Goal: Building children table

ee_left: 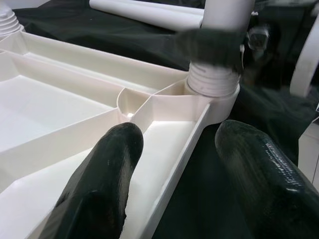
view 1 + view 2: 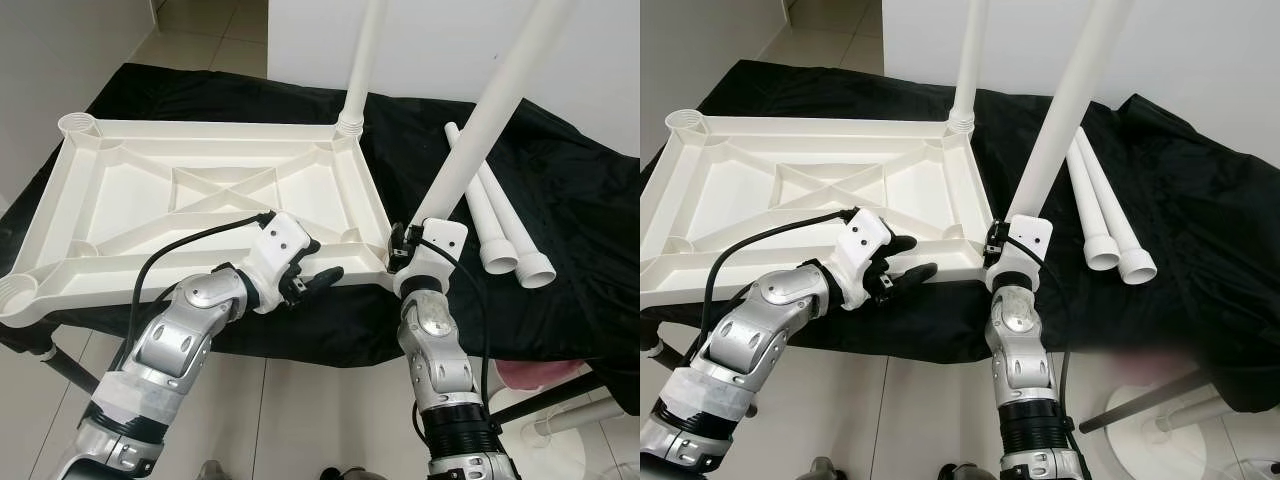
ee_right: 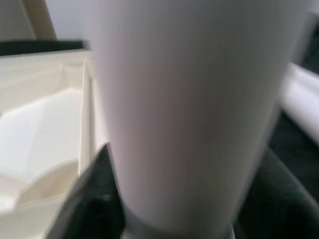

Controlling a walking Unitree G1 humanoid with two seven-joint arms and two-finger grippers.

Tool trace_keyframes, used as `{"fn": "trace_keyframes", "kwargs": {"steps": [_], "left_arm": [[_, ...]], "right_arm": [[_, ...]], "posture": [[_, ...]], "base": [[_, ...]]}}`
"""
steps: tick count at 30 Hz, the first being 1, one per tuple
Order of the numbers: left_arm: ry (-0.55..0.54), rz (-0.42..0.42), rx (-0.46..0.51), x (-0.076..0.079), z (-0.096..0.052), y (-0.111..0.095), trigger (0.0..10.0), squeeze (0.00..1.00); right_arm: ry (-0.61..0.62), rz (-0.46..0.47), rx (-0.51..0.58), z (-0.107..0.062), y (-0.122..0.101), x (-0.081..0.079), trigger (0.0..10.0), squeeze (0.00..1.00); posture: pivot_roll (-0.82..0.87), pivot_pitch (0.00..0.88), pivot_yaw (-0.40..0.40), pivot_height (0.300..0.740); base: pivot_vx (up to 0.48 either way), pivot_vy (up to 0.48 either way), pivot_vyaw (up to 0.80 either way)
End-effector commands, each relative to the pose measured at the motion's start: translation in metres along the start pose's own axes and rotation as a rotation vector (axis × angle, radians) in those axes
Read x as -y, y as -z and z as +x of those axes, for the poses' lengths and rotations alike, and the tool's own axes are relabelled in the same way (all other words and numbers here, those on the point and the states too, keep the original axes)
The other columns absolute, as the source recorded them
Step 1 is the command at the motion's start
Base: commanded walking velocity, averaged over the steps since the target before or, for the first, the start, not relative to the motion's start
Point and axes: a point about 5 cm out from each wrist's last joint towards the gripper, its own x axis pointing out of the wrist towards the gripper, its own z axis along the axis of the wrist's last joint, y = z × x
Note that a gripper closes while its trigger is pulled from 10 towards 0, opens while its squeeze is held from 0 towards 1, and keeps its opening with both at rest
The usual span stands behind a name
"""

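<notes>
The white tabletop (image 2: 200,200) lies upside down on a table under black cloth (image 2: 560,220). The right end effector (image 2: 408,248) grips a leg (image 2: 480,130) seated in the near corner socket (image 1: 212,89); it should stay vertical while being pushed or turned home. The left end effector (image 2: 305,283), fingers spread empty, straddles the rim to steady it. Two spare legs (image 2: 500,220) lie beside.

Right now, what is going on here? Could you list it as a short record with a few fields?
tabletop: white, upside down on a black cloth
fitted leg: upright in the far right corner socket
leg in hand: upright, its foot at the near right corner socket
right pincer: shut on that leg near its foot
left pincer: open, straddling the tabletop's near rim
spare legs: two, lying on the cloth to the right
</notes>
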Motion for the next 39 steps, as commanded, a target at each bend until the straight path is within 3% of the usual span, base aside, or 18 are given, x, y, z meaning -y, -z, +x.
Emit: {"fn": "trace_keyframes", "kwargs": {"steps": [1,8,11,12,14,15,20,21,23,36,37,38,39], "left_arm": [[-0.001,-0.015,-0.001,0.001,0.004,0.0,10.0,0.0],[0.0,-0.068,0.0,0.003,0.006,0.001,10.0,0.0],[-0.016,-0.077,-0.006,0.006,0.008,0.004,10.0,0.0],[-0.023,-0.074,-0.007,0.007,0.008,0.005,10.0,0.0],[-0.031,-0.071,-0.008,0.008,0.009,0.006,10.0,0.0],[-0.022,-0.074,-0.01,0.011,0.01,0.007,10.0,0.0],[0.008,-0.067,-0.008,0.02,0.012,0.007,10.0,0.0],[0.026,-0.063,-0.008,0.024,0.013,0.006,10.0,0.0],[0.036,-0.062,-0.008,0.026,0.015,0.005,10.0,0.0],[0.064,-0.045,0.008,0.036,0.019,0.003,10.0,0.0],[0.06,-0.041,0.009,0.036,0.018,0.002,10.0,0.0],[0.055,-0.038,0.009,0.035,0.018,0.002,10.0,0.0],[0.052,-0.036,0.009,0.034,0.018,0.002,10.0,0.0]], "right_arm": [[-0.016,-0.007,-0.054,-0.002,0.01,0.007,10.0,1.0],[-0.056,-0.004,-0.051,0.003,0.008,0.014,10.0,1.0],[-0.168,-0.015,-0.064,0.008,0.009,0.021,10.0,1.0],[-0.189,-0.013,-0.059,0.01,0.008,0.023,10.0,0.78],[-0.205,-0.013,-0.051,0.011,0.007,0.025,10.0,0.78],[-0.247,-0.027,-0.037,0.012,0.005,0.025,10.0,0.0],[-0.336,-0.076,0.0,0.014,0.001,0.026,10.0,0.0],[-0.426,-0.099,0.015,0.016,-0.001,0.027,10.0,0.0],[-0.483,-0.118,0.019,0.018,-0.002,0.028,10.0,0.0],[-0.682,-0.203,-0.006,0.031,-0.001,0.032,9.7,0.0],[-0.701,-0.205,-0.011,0.032,0.0,0.032,9.1,0.0],[-0.712,-0.214,-0.018,0.033,0.001,0.033,4.5,0.0],[-0.717,-0.22,-0.022,0.034,0.001,0.034,4.5,0.0]], "posture": [[0.03,0.09,-0.103,0.74],[0.03,0.081,-0.108,0.74],[0.04,0.075,-0.111,0.74],[0.04,0.072,-0.111,0.74],[0.04,0.072,-0.111,0.74],[0.04,0.071,-0.111,0.74],[0.03,0.07,-0.11,0.74],[0.03,0.069,-0.109,0.74],[0.03,0.068,-0.11,0.74],[0.04,0.065,-0.113,0.74],[0.04,0.065,-0.113,0.74],[0.04,0.065,-0.113,0.74],[0.04,0.065,-0.113,0.74]], "base": [[0.0,0.0,0.0],[0.0,0.0,0.0],[0.0,0.0,0.0],[0.0,0.0,0.0],[0.0,0.0,0.0],[0.0,0.0,0.0],[0.0,0.0,0.0],[0.0,0.0,0.0],[0.0,0.0,0.0],[0.0,0.0,0.0],[0.0,0.0,0.0],[0.0,0.0,0.0],[0.0,0.0,0.0]]}}
